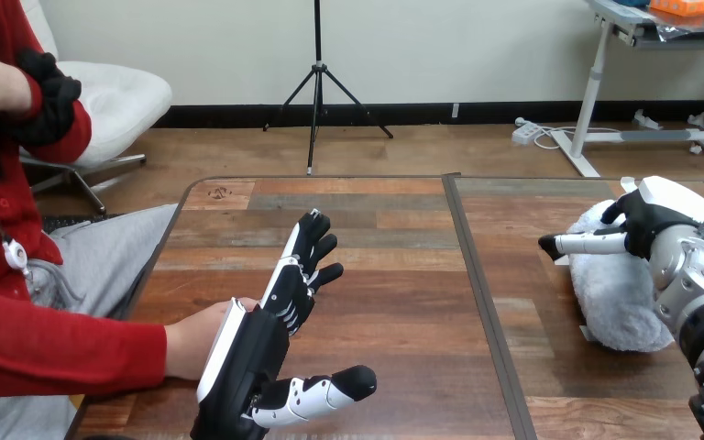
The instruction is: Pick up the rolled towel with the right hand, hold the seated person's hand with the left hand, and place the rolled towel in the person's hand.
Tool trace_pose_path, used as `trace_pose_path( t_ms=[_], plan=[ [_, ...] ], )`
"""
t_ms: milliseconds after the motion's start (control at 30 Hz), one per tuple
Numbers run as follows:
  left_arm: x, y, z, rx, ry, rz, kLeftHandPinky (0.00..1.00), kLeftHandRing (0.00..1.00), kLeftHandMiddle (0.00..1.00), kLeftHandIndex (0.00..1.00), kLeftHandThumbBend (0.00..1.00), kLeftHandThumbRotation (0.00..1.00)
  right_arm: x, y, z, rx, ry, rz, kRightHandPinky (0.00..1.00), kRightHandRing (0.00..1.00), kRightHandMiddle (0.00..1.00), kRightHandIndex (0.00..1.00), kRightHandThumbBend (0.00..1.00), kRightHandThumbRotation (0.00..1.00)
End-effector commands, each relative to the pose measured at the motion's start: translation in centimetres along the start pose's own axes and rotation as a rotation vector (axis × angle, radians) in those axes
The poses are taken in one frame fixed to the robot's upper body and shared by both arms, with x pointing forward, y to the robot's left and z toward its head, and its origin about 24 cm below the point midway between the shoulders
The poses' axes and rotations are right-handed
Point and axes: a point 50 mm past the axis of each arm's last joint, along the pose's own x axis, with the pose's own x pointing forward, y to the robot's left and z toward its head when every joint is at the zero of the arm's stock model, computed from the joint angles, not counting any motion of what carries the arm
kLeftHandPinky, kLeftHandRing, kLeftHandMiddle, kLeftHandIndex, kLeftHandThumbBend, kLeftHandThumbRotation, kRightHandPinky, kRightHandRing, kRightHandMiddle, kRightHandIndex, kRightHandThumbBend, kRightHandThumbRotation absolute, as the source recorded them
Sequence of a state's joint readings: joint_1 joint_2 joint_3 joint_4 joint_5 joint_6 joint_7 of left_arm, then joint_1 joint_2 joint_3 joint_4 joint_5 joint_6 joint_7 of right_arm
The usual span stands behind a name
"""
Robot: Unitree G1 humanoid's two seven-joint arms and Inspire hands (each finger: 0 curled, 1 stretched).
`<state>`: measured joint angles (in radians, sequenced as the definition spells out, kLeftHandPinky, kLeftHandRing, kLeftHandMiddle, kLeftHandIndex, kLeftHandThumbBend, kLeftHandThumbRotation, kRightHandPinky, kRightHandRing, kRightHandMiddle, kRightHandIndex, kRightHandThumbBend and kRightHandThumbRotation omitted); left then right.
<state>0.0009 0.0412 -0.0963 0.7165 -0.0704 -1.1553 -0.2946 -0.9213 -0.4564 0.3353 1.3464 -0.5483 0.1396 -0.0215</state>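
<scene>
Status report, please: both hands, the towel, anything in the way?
Left hand open, fingers straight, beside the person's hand, not round it. Right hand over the rolled towel; grip unclear. Towel on the table. Left hand lies between towel and person's hand.

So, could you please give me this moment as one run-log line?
left robot hand: open, beside person's hand | right robot hand: on towel, grip unclear | towel: on table, not delivered

Wooden plank desk [394, 275] with a dark rim; a dark seam running front to back splits it into two panels. Grey rolled towel [614, 302] lies on the right panel, near the right edge. Person's hand [188, 339] sits over the left panel's left edge, near the front.
</scene>
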Motion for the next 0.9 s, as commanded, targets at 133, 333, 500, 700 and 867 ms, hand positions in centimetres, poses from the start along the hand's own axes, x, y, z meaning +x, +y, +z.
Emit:
trace_pose_path(
  t_ms=[133,333,500,700,867],
  plan=[
    [1.3,0.7,0.8,0.031,-0.07,-0.003,0.87,0.96,1.0,0.99,1.0,0.58,-0.7,5.6,0.3,-0.025,-0.074,0.181,0.46,0.63,0.7,0.73,0.95,0.61],
    [1.3,0.8,0.9,0.037,-0.071,-0.005,0.87,0.96,1.0,0.99,1.0,0.58,-0.8,6.0,0.7,-0.038,-0.138,0.225,0.5,0.65,0.69,0.71,0.91,0.6],
    [1.3,0.8,0.9,0.035,-0.074,-0.002,0.88,0.96,1.0,0.99,1.0,0.58,-1.0,6.3,1.1,-0.055,-0.185,0.244,0.55,0.7,0.73,0.78,0.88,0.62],
    [1.3,0.9,1.0,0.024,-0.078,0.0,0.88,0.96,1.0,0.99,1.0,0.57,-1.2,6.7,1.6,-0.08,-0.242,0.261,0.49,0.65,0.69,0.73,0.89,0.62],
    [1.3,1.0,1.0,0.028,-0.082,-0.001,0.89,0.96,1.0,0.99,1.0,0.57,-1.5,7.1,2.0,-0.092,-0.298,0.295,0.46,0.61,0.67,0.69,0.85,0.58]
  ],
)
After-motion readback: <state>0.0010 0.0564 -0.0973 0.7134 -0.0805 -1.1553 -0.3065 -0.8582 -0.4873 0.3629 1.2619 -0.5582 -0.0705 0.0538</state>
